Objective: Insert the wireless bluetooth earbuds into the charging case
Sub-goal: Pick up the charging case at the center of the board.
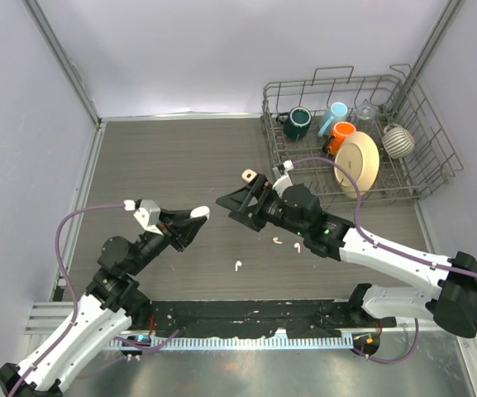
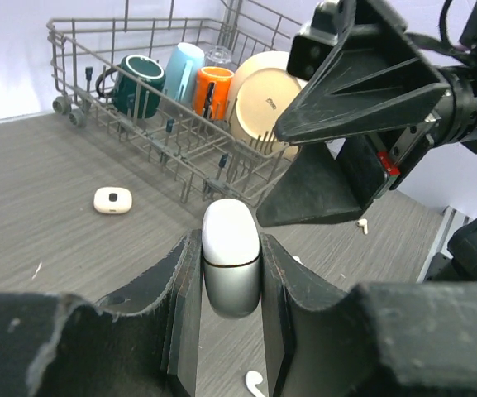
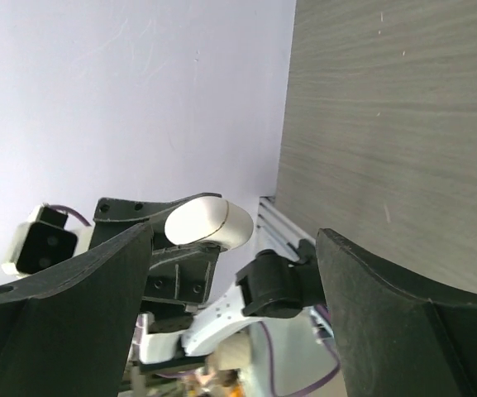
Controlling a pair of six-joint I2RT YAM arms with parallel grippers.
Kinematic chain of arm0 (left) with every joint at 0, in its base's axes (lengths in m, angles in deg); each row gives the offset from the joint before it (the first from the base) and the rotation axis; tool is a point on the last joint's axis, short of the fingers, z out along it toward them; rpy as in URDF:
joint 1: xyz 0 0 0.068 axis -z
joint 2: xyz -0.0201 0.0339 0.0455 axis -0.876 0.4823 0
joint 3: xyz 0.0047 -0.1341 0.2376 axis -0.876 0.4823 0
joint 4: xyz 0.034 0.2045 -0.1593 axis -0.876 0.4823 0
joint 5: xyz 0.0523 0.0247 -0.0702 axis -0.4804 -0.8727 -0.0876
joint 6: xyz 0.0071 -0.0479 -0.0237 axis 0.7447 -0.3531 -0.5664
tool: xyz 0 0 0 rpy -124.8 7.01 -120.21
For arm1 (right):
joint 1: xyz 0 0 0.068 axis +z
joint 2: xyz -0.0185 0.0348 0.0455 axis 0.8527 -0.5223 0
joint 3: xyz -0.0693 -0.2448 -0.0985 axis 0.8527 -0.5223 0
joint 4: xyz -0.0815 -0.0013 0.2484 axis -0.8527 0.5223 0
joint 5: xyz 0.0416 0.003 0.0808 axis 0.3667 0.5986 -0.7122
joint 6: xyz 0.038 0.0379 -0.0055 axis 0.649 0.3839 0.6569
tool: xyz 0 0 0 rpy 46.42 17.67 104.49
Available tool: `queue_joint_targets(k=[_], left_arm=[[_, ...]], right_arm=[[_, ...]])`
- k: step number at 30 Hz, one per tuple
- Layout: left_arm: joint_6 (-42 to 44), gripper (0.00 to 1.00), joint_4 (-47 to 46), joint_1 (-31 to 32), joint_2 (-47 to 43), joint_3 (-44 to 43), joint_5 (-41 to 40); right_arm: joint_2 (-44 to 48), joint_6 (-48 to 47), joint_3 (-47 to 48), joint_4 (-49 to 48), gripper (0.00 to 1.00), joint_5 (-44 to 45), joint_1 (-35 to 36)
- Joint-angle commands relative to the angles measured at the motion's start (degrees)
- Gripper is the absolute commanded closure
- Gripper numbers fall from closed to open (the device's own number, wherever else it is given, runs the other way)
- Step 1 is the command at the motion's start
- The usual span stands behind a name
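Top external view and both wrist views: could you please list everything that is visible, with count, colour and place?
earbuds: three visible, white, loose on the table near the right arm
charging case: one, white, closed, held above the table
small square case: one, white, on the table near the rack
dish rack: one, grey wire, far right corner
green mug: one, dark green, in the rack
cup: one, light blue, in the rack
orange mug: one, orange, in the rack
glass: one, clear, in the rack
plate: one, cream, on edge in the rack
striped round object: one, white and grey, in the rack
table: one, grey wood grain
left fingers: two, black, shut on the charging case
right fingers: two, black, open, empty
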Motion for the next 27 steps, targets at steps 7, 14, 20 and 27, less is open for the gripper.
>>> queue_joint_targets(k=[7, 14, 20, 27], left_arm=[[8.1, 0.97, -19.9, 0.2, 4.4, 1.5, 4.2], [8.6, 0.97, -23.6, 0.2, 7.2, 2.5, 4.6], [8.5, 0.96, -23.5, 0.2, 6.4, 3.3, 4.2], [8.5, 0.94, -22.8, 0.2, 6.5, 3.5, 3.3]], right_arm=[[-3.3, 21.7, -2.6, -11.6, 0.17, -1.1, 1.0], [-7.1, 24.2, -1.6, -16.6, 0.18, -0.9, 3.0], [-9.7, 26.6, -1.8, -20.2, 0.28, -1.5, 3.3], [-10.2, 27.6, -2.6, -23.0, 0.43, -2.1, 3.7]])
